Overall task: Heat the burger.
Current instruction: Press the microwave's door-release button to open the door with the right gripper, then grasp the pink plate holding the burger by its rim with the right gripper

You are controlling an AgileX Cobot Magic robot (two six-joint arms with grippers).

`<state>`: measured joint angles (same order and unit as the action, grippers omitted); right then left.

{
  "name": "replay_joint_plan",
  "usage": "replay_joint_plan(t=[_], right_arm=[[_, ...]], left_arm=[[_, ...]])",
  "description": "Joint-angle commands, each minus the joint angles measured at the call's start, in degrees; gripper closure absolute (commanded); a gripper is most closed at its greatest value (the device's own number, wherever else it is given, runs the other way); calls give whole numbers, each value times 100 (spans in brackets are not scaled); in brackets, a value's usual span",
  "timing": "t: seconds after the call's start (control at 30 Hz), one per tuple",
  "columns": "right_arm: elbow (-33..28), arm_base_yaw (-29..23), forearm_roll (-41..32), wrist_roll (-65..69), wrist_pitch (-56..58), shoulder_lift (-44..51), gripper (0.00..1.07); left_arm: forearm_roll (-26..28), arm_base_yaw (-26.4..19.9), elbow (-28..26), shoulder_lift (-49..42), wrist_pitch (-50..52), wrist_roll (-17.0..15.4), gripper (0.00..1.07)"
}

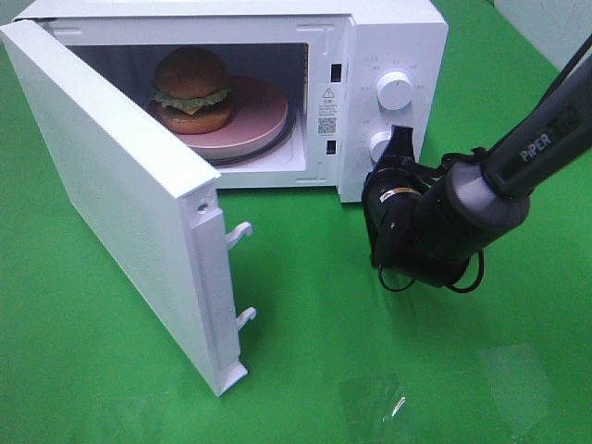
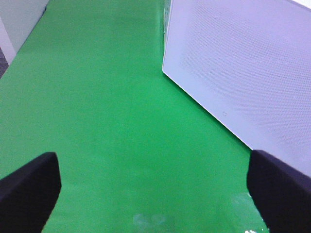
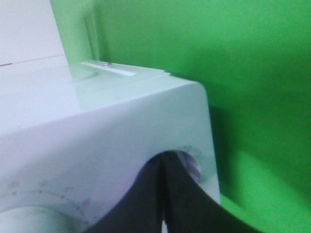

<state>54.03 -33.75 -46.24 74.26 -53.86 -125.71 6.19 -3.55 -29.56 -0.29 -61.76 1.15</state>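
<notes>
The burger (image 1: 192,88), with a golden-brown bun, green lettuce and a brown patty, sits on a round pink plate (image 1: 264,116) inside the white microwave (image 1: 388,37). The microwave's door (image 1: 111,185) stands swung wide open to the left. My right gripper (image 1: 400,141) is shut with nothing in it, its tips at the control panel by the lower knob (image 1: 379,148). In the right wrist view the shut right gripper (image 3: 164,194) partly covers that knob (image 3: 193,165). My left gripper (image 2: 155,187) is open over bare green table, beside the door's outer face (image 2: 243,73). It is outside the exterior high view.
An upper knob (image 1: 395,90) sits above the lower one on the panel. Two door latch hooks (image 1: 240,231) stick out from the door's free edge. Clear shiny patches (image 1: 370,398) lie on the green table (image 1: 305,305) near the front edge.
</notes>
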Motion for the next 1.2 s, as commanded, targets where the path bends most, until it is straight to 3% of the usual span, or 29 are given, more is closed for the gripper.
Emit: replay_joint_plan(t=[0.03, 0.67, 0.9, 1.03, 1.1, 1.2], right_arm=[[63, 201, 539, -40, -1444, 378, 107], [-1312, 17, 1341, -418, 653, 1192, 107], [-1576, 23, 1765, -1513, 1484, 1725, 107], [-1576, 34, 1845, -2555, 2086, 2023, 107], [-1576, 34, 1874, -3730, 2561, 2326, 107], [-1576, 34, 1874, -4028, 2704, 2401, 107]], left_arm=[[23, -6, 0, -29, 74, -23, 8], [23, -6, 0, -29, 74, -23, 8], [23, -6, 0, -29, 74, -23, 8], [23, -6, 0, -29, 74, -23, 8], [23, -6, 0, -29, 74, -23, 8], [23, -6, 0, -29, 74, -23, 8]])
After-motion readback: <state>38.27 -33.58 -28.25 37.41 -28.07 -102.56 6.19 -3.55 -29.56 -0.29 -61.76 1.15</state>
